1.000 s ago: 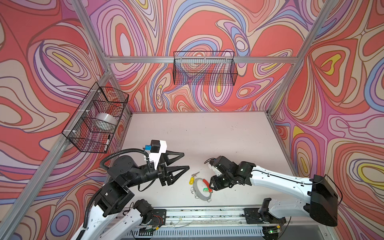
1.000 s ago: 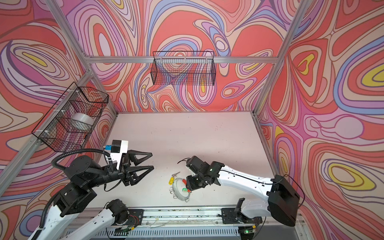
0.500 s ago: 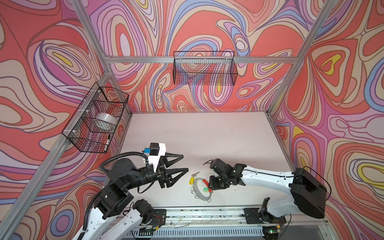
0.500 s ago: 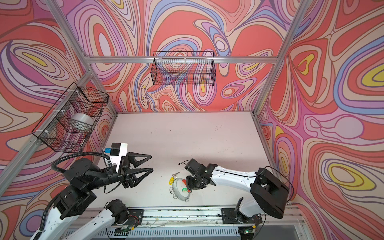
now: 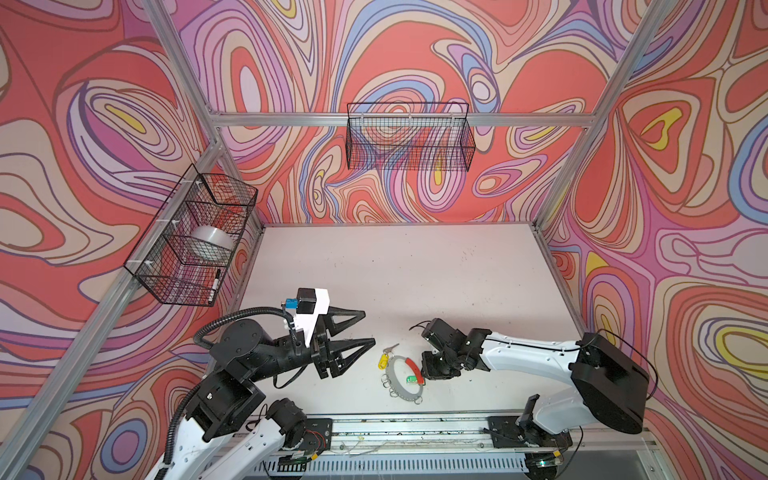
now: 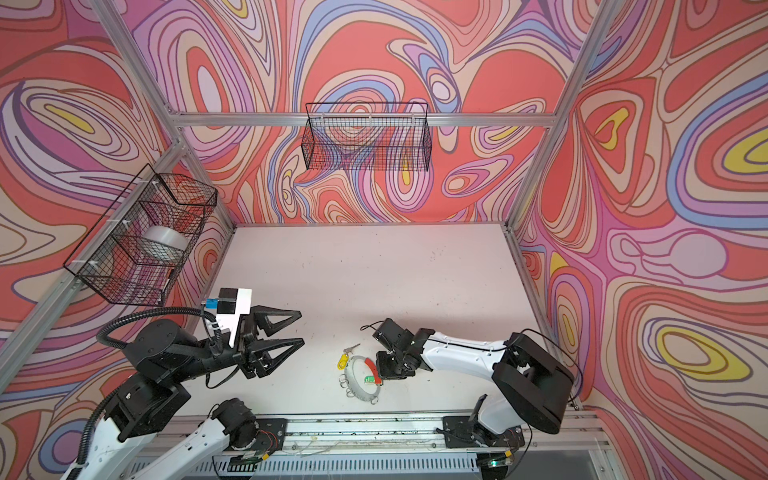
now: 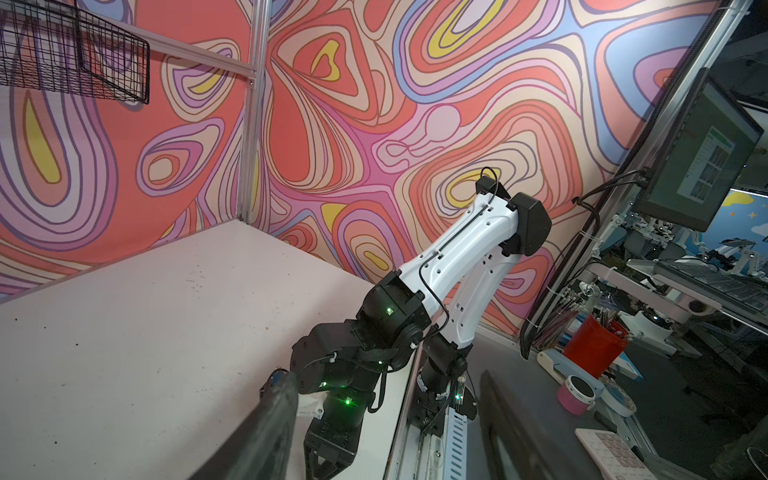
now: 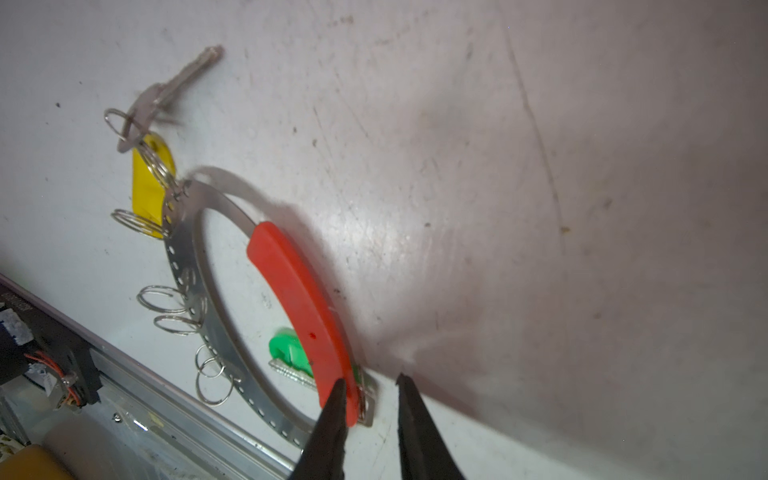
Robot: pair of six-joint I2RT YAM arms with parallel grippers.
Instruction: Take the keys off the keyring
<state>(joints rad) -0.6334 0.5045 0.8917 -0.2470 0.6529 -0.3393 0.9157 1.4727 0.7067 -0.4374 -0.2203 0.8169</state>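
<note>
**Left arm.** The left gripper (image 5: 369,327) hangs above the surface (image 5: 415,270), at 10 to 11 o'clock from the keyring (image 5: 405,397) in the top views and apart from it. Its fingers (image 6: 291,343) stand wide. Nothing lies between them and they touch nothing.

**Keyring.** It lies flat on the 6 o'clock side of the surface in both top views, close to the front rail (image 5: 415,428). The red segment (image 8: 299,299) covers the arc from about 1 to 3 o'clock.

**Right arm.** The right gripper (image 8: 370,380) is down at the keyring's 3 o'clock edge. Its fingers (image 8: 332,415) stand narrow, with a clear gap between the tips.
- One tip overlaps the end of the red segment nearer the green tag.
- The other tip stands outside the keyring, apart from its metal end piece.
- The rim sits in the gap, and no clamp on it is evident.

**Keys.**
- The yellow-tagged key (image 8: 166,91) lies outside the keyring at about 11 o'clock, joined to it by a small ring.
- The green-tagged key (image 8: 286,349) lies inside the keyring, partly under the red segment and just beside the right fingers.
- The empty split rings (image 8: 162,297) line the rim at 7 to 8 o'clock.
</note>
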